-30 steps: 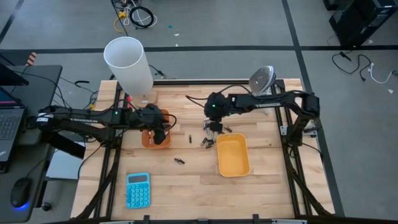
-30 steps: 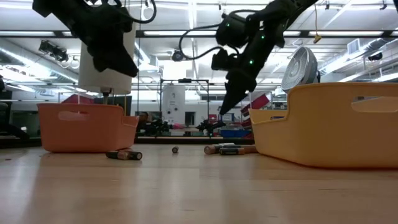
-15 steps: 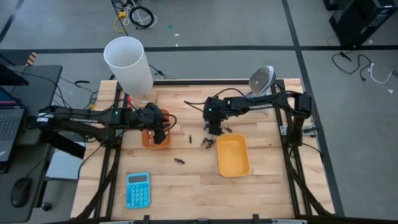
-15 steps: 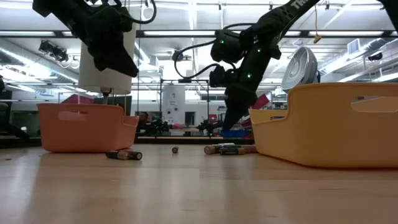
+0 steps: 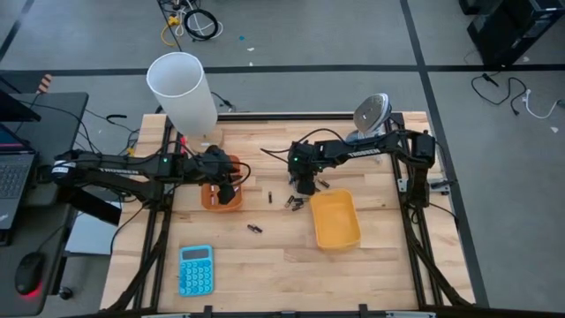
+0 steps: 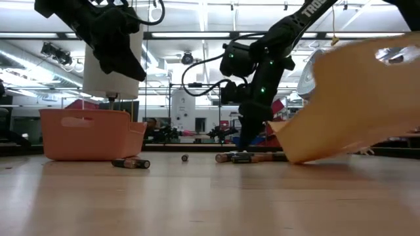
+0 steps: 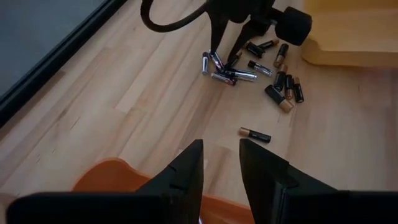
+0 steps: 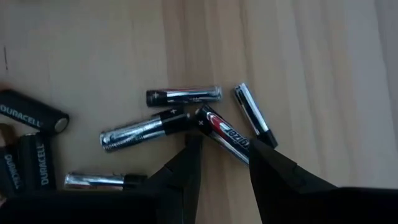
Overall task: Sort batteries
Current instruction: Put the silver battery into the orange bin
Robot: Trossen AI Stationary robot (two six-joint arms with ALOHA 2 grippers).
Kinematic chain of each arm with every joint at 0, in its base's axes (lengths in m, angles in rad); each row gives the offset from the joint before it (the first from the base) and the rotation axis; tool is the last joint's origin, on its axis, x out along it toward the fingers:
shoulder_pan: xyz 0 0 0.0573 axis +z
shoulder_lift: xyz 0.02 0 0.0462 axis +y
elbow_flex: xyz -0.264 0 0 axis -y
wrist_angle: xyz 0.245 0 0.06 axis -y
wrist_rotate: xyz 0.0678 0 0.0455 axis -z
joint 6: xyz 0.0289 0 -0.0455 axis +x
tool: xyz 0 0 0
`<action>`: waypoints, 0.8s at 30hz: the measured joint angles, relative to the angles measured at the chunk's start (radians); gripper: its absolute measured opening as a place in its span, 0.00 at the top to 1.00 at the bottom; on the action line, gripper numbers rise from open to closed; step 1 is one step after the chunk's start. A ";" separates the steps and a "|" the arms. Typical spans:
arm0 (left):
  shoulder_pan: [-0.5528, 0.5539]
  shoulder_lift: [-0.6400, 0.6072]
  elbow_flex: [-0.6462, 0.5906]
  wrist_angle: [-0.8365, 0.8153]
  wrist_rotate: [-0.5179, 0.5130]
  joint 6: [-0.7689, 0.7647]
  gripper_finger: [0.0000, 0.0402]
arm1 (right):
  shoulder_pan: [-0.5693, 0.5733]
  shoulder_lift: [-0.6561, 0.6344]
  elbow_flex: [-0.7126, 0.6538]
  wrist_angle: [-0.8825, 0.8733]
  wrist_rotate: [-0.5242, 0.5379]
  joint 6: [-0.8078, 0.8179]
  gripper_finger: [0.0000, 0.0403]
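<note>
Wooden surface (image 5: 274,252) carries scattered batteries (image 8: 186,118); right tool (image 8: 221,158), fingers parted and empty, hangs over a silvery cell lying crosswise between them (left tool (image 7: 221,162) waits open above the orange tray (image 5: 221,196)).

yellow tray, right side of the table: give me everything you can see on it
The yellow tray is a rectangular open-top bin, smooth plastic by its look, with rounded corners, a rolled rim and a slot handle in its end wall. Nothing shows inside it in the high view. It sits right of the battery pile. In the low view it is tilted, one edge on the wooden table, the other lifted. The right gripper hangs close beside it; contact cannot be told.
</note>
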 joint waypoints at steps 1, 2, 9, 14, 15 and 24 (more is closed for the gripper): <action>0.000 0.000 0.000 0.000 0.000 0.000 0.74 | 0.000 0.001 0.000 -0.002 0.000 0.000 0.70; 0.000 0.000 0.000 0.000 0.000 0.000 0.74 | 0.000 0.001 0.000 -0.003 0.000 0.000 0.70; 0.000 0.000 0.000 0.000 0.000 0.002 0.74 | 0.000 -0.004 -0.001 -0.002 0.000 -0.016 0.70; 0.000 0.000 0.000 -0.001 0.000 0.003 0.74 | 0.006 -0.004 -0.001 0.015 0.048 -0.121 0.70; 0.000 0.000 0.000 -0.001 0.000 0.003 0.74 | 0.007 -0.004 -0.001 0.016 0.053 -0.152 0.70; 0.000 0.000 0.000 -0.001 0.001 0.008 0.74 | 0.014 0.019 -0.002 0.012 0.051 -0.200 0.70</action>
